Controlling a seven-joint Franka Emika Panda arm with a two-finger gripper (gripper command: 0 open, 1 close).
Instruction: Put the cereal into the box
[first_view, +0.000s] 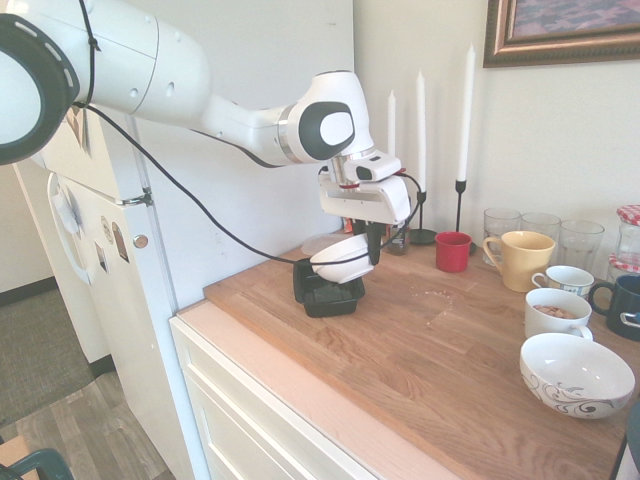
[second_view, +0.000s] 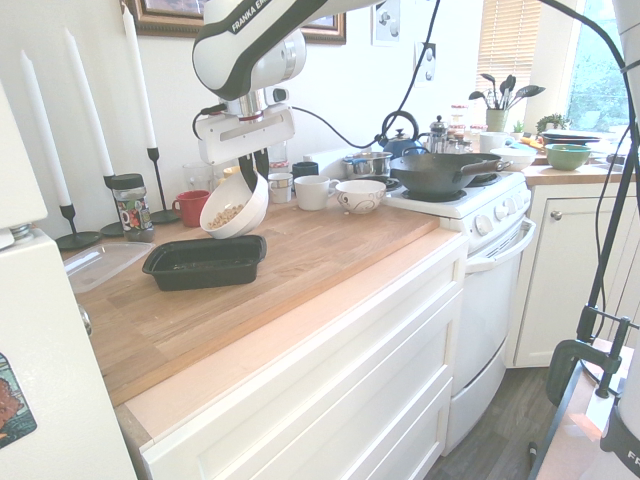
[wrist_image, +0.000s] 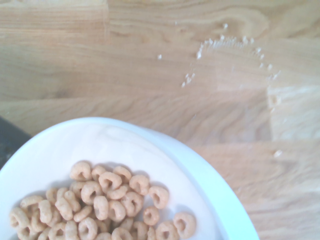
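Pincer (second_view: 252, 168) pointing down, gripping tilted bowl (second_view: 236, 208) above box (second_view: 204, 262)

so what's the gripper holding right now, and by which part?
The gripper is shut on the rim of a white bowl of cereal, tilted above the box.

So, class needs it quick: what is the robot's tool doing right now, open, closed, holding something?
Tool: closed on the rim of the white bowl of cereal, held tilted above the black box.
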